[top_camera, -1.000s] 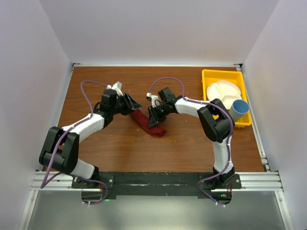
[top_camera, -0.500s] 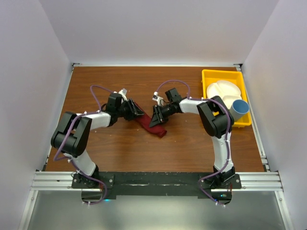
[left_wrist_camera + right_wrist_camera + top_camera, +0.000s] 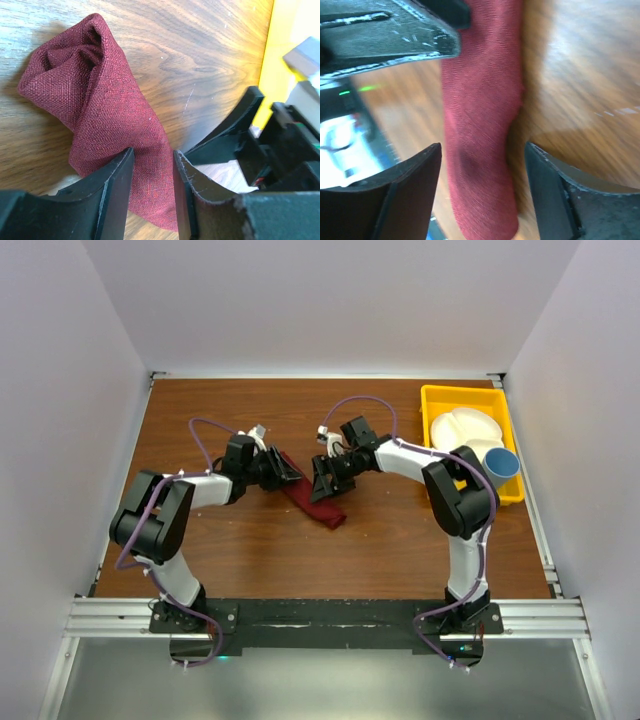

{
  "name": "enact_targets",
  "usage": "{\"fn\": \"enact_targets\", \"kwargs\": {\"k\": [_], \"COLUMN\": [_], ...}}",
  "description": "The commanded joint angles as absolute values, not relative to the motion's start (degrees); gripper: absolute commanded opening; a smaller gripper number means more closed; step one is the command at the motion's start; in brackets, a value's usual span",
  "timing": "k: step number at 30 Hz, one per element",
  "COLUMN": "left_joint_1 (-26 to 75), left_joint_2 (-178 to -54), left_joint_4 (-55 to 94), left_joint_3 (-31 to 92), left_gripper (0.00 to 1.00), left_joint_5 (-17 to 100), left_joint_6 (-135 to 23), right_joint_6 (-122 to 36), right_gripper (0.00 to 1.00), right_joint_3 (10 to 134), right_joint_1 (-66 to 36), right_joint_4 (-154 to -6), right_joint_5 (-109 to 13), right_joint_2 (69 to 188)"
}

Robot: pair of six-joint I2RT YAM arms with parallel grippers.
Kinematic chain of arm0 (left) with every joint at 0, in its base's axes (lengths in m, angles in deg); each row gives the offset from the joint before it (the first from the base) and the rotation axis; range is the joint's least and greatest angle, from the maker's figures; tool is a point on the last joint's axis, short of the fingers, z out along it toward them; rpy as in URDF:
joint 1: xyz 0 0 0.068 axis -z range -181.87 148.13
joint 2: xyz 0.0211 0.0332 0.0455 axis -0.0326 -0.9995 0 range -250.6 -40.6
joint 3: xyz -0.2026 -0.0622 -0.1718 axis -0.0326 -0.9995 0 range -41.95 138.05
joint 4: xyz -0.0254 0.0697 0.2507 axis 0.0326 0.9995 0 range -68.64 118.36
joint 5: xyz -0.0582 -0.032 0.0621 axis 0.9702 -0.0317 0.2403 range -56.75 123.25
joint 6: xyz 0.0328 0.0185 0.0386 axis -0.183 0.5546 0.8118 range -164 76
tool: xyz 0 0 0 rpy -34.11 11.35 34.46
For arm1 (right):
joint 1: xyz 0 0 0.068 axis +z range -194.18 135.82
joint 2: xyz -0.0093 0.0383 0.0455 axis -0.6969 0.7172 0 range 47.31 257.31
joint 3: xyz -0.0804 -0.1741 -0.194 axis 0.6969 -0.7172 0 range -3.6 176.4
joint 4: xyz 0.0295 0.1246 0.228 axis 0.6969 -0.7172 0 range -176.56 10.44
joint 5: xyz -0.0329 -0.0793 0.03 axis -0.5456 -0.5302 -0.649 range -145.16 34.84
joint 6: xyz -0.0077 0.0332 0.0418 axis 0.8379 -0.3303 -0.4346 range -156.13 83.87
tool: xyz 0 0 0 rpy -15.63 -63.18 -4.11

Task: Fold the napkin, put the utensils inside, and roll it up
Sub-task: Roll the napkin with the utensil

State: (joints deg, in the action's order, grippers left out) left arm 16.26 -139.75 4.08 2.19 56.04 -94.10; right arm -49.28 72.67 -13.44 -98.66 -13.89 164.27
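Note:
The napkin [image 3: 312, 500] is a dark red cloth rolled into a long bundle, lying diagonally on the wooden table. My left gripper [image 3: 283, 471] is at its upper left end. In the left wrist view the napkin [image 3: 100, 100] fills the gap between the left gripper's [image 3: 152, 152] fingers, which are part open around it. My right gripper [image 3: 325, 485] hangs over the roll's middle. In the right wrist view the right gripper [image 3: 482, 147] is open, with table showing on both sides of the napkin [image 3: 480, 100]. The utensils are out of view.
A yellow bin [image 3: 440, 400] stands at the back right, holding a white divided plate [image 3: 463, 430] and a blue cup [image 3: 500, 465]. White walls enclose the table on three sides. The two grippers sit close together over the roll.
The right gripper's jaws have opened off the napkin. The left arm folded its elbow in earlier and has since held still, staying on the roll's end.

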Motion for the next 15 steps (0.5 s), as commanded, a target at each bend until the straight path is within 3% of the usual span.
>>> {"fn": "enact_targets", "kwargs": {"k": [1, 9, 15], "left_joint_1": [16.41, 16.41, 16.41], "left_joint_2": [-140.35, -139.12, -138.77], "left_joint_4": [2.90, 3.52, 3.69], "left_joint_3": [1.12, 1.12, 1.56], "left_gripper": [0.42, 0.42, 0.42], "left_joint_5": [55.84, 55.84, 56.02], "left_joint_6": [-94.18, -94.71, -95.06], "right_joint_6": [-44.75, -44.83, -45.54], "right_gripper": [0.73, 0.76, 0.73], "right_joint_3": [74.36, 73.57, 71.56], "right_joint_1": [-10.17, 0.63, 1.61], "right_joint_4": [-103.56, -101.54, -100.75], "right_joint_5": [-29.74, -55.04, -57.71], "right_joint_2": [158.85, 155.68, 156.20]}}
